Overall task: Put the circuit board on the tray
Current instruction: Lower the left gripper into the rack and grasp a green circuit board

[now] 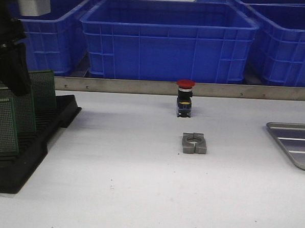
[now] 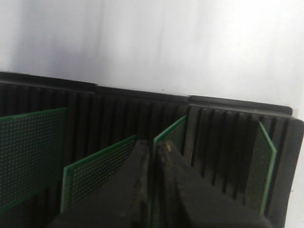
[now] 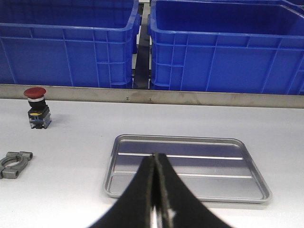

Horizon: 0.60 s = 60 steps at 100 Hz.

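Presently noted: tray (image 1: 294, 144) at table's far right, empty, well apart from black rack (image 1: 28, 148) at far left. Left gripper (image 2: 154, 156) nearer, pinched on upright circuit board (image 2: 171, 137) edge in rack. Right gripper (image 3: 155, 164) closed, holding nothing, short of tray.

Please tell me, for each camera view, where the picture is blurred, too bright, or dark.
Front view: the left arm and the black rack at the left edge are dark, and the tray is cut by the frame. Left wrist view: the table behind the rack is washed out, and the near left gripper is soft. Right wrist view: sharp and evenly lit, only the right gripper blurs.
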Tool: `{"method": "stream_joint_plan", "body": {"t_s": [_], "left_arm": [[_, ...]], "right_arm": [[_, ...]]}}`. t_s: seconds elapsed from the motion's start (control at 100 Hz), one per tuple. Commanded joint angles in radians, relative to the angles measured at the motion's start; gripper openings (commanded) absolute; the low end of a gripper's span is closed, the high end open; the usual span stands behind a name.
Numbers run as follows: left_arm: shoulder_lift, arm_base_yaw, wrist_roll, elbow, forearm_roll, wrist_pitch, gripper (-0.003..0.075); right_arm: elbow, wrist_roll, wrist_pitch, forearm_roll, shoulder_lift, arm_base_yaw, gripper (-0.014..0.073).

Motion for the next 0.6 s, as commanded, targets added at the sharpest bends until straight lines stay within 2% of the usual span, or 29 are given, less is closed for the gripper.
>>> {"method": "stream_joint_plan", "body": {"t_s": [0.0,0.21,0.31,0.59], "left_arm": [[-0.025,-0.004,-0.004,-0.023,-0.026,0.006,-0.0020],[-0.025,-0.004,-0.004,-0.035,-0.034,0.041,-0.0020],[-0.029,-0.004,-0.004,-0.079,-0.068,0.093,-0.0020],[-0.050,-0.061,-0.004,-0.207,-0.152,0.091,-0.0020]], "right_arm": [[0.001,-0.005,-0.071,-0.012,-0.023,-0.001,-0.0061],[0.001,-0.005,-0.071,-0.012,-0.023,-0.001,-0.0061],[0.001,-0.005,-0.071,-0.012,-0.023,-0.001,-0.0061],[0.001,-0.005,-0.071,-0.012,-0.023,-0.001,-0.0061]]}}
